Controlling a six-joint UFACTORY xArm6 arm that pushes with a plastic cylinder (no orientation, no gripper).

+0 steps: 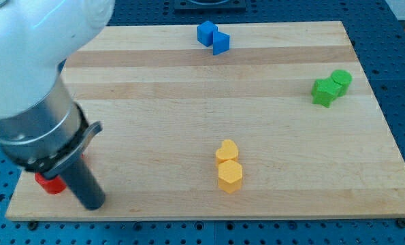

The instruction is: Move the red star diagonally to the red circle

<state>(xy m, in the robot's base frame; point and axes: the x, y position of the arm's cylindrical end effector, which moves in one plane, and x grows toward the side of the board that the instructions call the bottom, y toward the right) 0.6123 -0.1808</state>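
Crowding my tip [93, 203], a red block [50, 182] sits half-hidden.

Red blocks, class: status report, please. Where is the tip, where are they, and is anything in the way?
My tip down at the view's bottom left. Red block just left of it, mostly hidden by the arm, shape unclear. No second red block visible. Yellow pair well clear.
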